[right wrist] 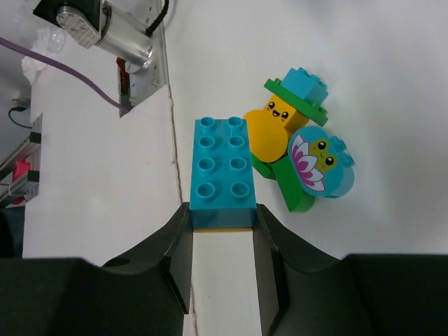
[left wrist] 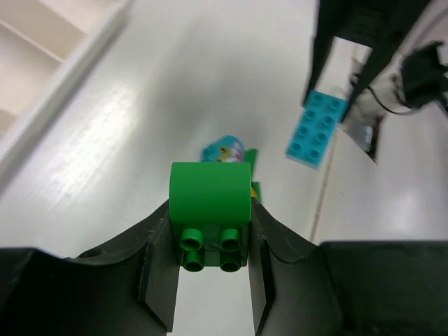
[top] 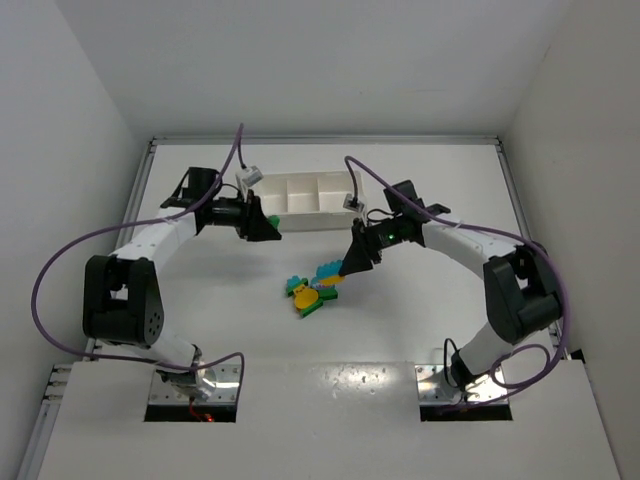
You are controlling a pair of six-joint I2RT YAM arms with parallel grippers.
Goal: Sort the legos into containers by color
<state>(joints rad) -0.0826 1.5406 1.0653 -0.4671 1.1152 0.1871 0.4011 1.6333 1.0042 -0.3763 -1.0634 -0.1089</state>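
My left gripper (top: 266, 228) is shut on a green lego (top: 273, 233) and holds it just in front of the white tray's (top: 268, 219) left end. In the left wrist view the green lego (left wrist: 210, 203) sits between my fingers (left wrist: 155, 280), studs toward the camera. My right gripper (top: 352, 262) is shut on a cyan-blue eight-stud lego (right wrist: 222, 168) with a yellow-orange layer under it, held above the table beside the pile. The pile (top: 309, 295) holds a yellow-orange round piece (right wrist: 268, 129), a cyan-blue flower piece (right wrist: 323, 166) and green pieces (right wrist: 294, 192). The tray's three compartments look empty.
The tray's corner (left wrist: 49, 70) shows at the left wrist view's top left. Purple cables (top: 60, 265) loop beside both arms. The arm bases (top: 195, 385) stand on a white board at the near edge. White walls close in the table on three sides.
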